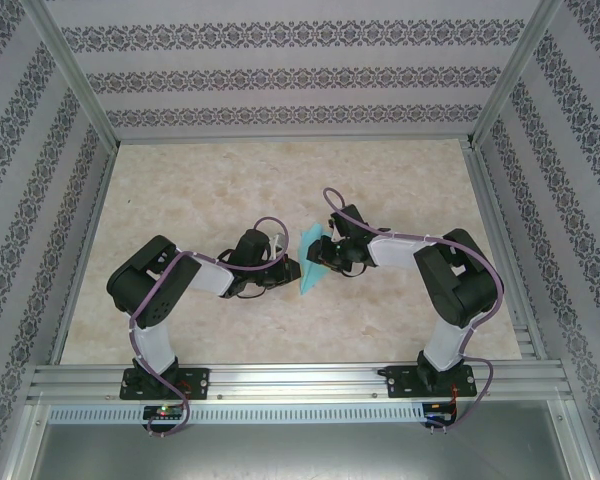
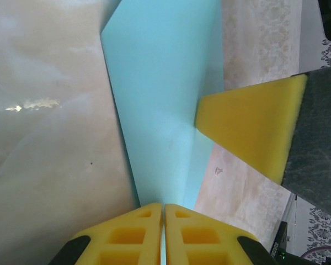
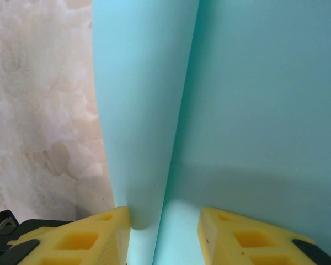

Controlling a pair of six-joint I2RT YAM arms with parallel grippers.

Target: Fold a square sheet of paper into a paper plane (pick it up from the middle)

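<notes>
Left end effector pinches paper plane; right end effector sits partly open around it

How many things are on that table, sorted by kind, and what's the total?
Robot arms: 2, the left arm and the right arm
Turquoise sheet of paper, partly folded and held between the arms: 1
Total: 3

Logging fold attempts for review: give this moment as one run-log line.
phase: mid-fold | left gripper: shut on paper | right gripper: open, straddling crease | paper: creased, between grippers
</notes>
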